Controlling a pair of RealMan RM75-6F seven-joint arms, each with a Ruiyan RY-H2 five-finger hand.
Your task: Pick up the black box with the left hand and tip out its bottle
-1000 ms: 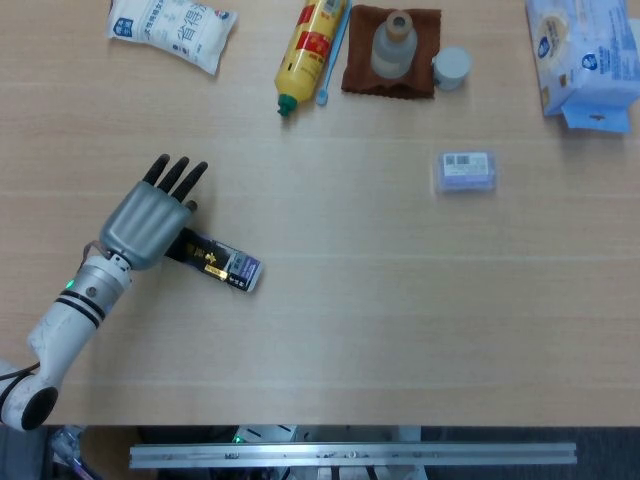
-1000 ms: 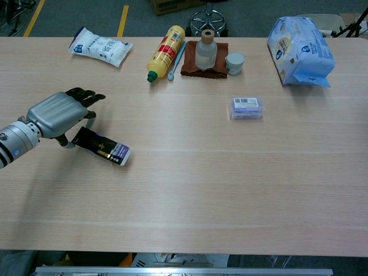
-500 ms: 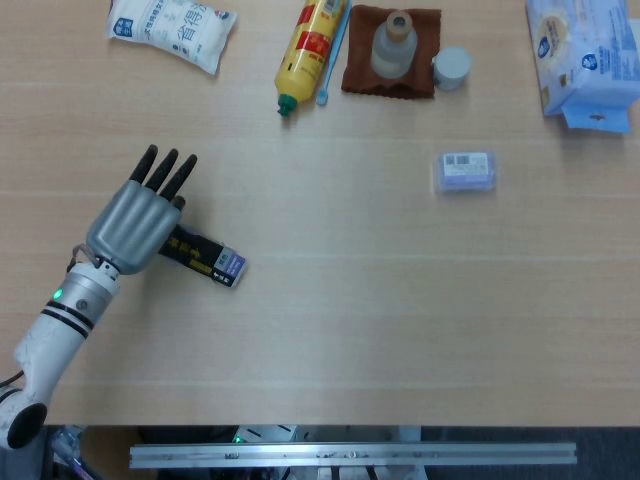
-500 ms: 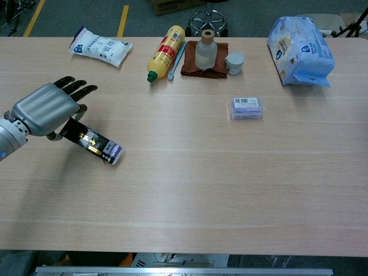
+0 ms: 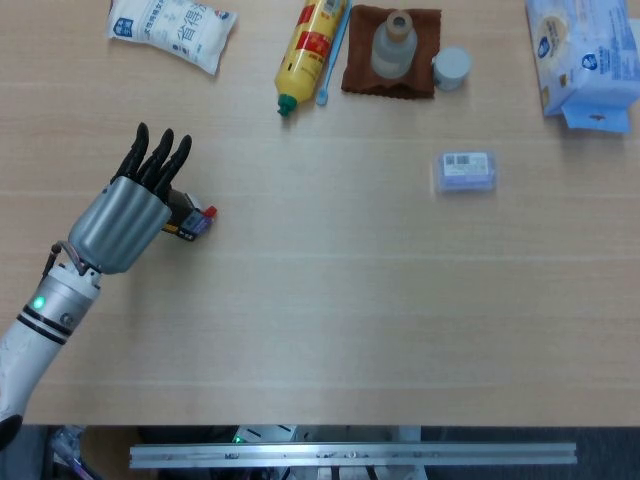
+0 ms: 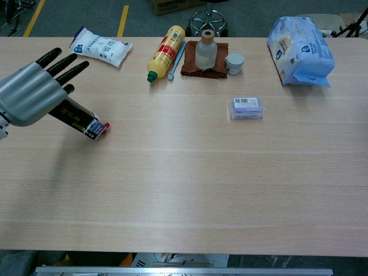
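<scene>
My left hand [image 5: 122, 222] [image 6: 30, 96] grips the black box [image 5: 186, 221] [image 6: 77, 117] at the left of the table. The thumb is under the box and the index finger is bent to grip it, and the other three fingers stretch out straight above it. The box is off the wood and slopes down to the right. At its low end a small red tip [image 5: 208, 212] [image 6: 106, 125] pokes out, likely the bottle's cap. The rest of the bottle is hidden inside the box. In the head view the palm covers most of the box. My right hand appears in neither view.
Along the far edge lie a white pouch [image 5: 172, 28], a yellow bottle [image 5: 313, 45], a brown cloth [image 5: 360, 62] carrying a clear bottle [image 5: 392, 48], a grey pot [image 5: 452, 68] and a blue pack [image 5: 585, 60]. A small purple box [image 5: 466, 171] sits right of centre.
The left hand has lifted the black box off the table, drawn it left and up, and tipped its free end downward. A red tip now shows at that end.
</scene>
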